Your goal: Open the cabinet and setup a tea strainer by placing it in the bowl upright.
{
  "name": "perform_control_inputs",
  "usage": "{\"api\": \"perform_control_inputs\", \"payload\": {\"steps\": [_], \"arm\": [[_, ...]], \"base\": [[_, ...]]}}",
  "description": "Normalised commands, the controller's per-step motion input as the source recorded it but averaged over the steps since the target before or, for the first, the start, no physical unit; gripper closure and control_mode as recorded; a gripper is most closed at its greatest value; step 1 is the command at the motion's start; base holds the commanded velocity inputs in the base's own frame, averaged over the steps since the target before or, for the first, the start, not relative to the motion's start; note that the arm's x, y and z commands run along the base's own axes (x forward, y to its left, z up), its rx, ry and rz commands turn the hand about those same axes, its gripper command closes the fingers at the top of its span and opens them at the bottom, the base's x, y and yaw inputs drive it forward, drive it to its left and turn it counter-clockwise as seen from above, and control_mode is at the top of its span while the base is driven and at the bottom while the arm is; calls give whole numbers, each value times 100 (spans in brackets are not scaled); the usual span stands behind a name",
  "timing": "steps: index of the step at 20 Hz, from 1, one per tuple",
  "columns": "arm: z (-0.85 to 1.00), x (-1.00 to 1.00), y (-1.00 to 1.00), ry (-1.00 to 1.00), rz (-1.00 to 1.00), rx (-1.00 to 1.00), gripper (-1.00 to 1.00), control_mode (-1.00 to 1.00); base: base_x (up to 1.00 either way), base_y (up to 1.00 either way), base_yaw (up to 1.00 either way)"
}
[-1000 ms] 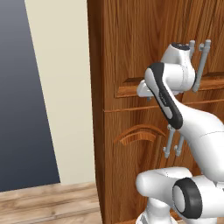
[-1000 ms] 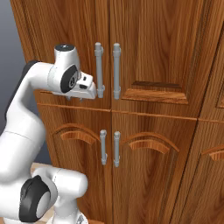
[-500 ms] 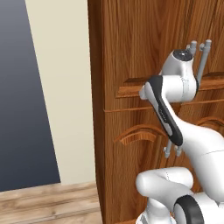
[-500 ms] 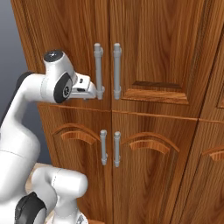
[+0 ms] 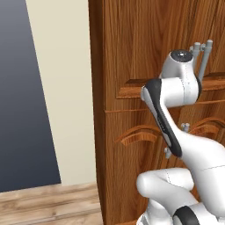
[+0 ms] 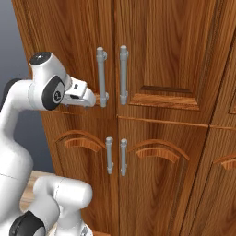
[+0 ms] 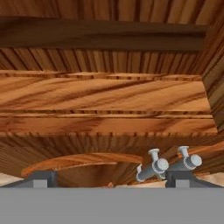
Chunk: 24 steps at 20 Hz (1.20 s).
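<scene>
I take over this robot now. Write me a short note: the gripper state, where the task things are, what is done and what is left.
Gripper: open, holding nothing, level with the lower end of the upper left door handle and just to its left.
Cabinet: the upper left door is slightly ajar, the others in view look shut.
Tea strainer and bowl: I cannot place them from these views.
Done: the arm is up at the upper doors; the upper left door is pulled slightly open.
Left: grip a handle, pull the door further open, find the strainer, set it upright in the bowl.
</scene>
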Motion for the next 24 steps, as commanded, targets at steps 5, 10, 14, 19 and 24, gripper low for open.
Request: {"api": "perform_control_inputs", "payload": {"steps": [5, 10, 14, 19, 24], "arm": [[0, -40, 13, 0, -8, 0, -100, -100], [5, -52, -13, -5, -9, 0, -100, -100], [29, -4, -64, -18, -1, 6, -100, -100], [64, 6, -48, -29, 11, 4, -100, -100], [63, 0, -52, -13, 0, 0, -100, -100]], "base": [[0, 0, 0], [0, 0, 0], [0, 0, 0], [0, 0, 0], [0, 0, 0]]}}
